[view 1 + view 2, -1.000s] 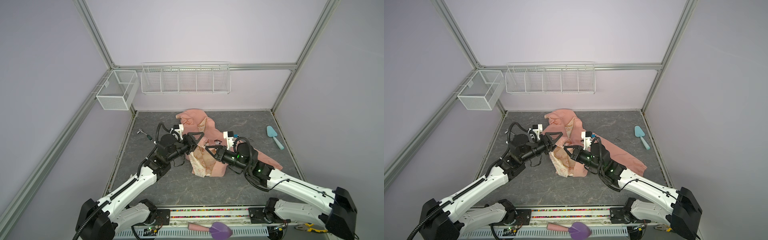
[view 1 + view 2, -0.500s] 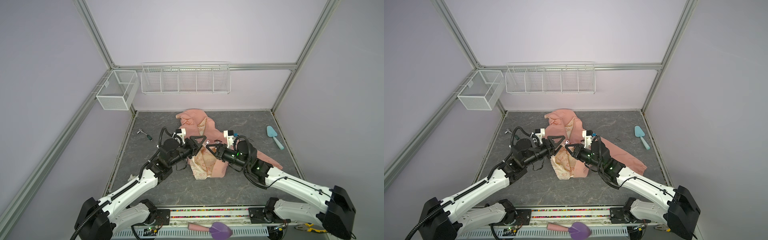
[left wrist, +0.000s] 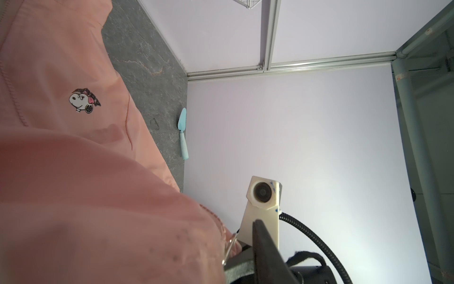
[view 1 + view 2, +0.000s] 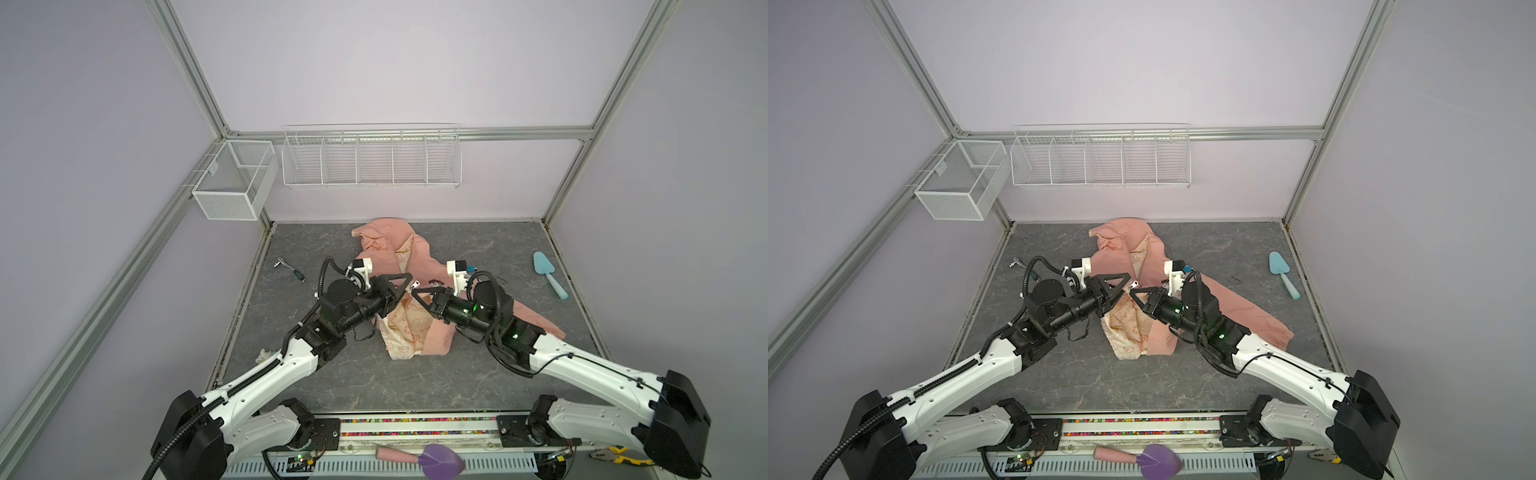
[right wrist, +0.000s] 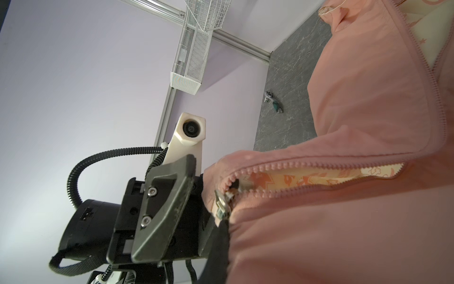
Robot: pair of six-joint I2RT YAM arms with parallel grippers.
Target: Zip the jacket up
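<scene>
The jacket (image 4: 399, 253) lies on the counter (image 4: 316, 374) in front of the rack (image 4: 372, 158), with the cream lining (image 4: 405, 332) showing at the end farthest from the rack. There the right claw (image 4: 417, 294) is closed on the raised zipper edge. The left claw (image 4: 405, 287) faces it, narrow beside the zipper pull (image 4: 414, 284); whether it grips the cloth I cannot tell.
</scene>
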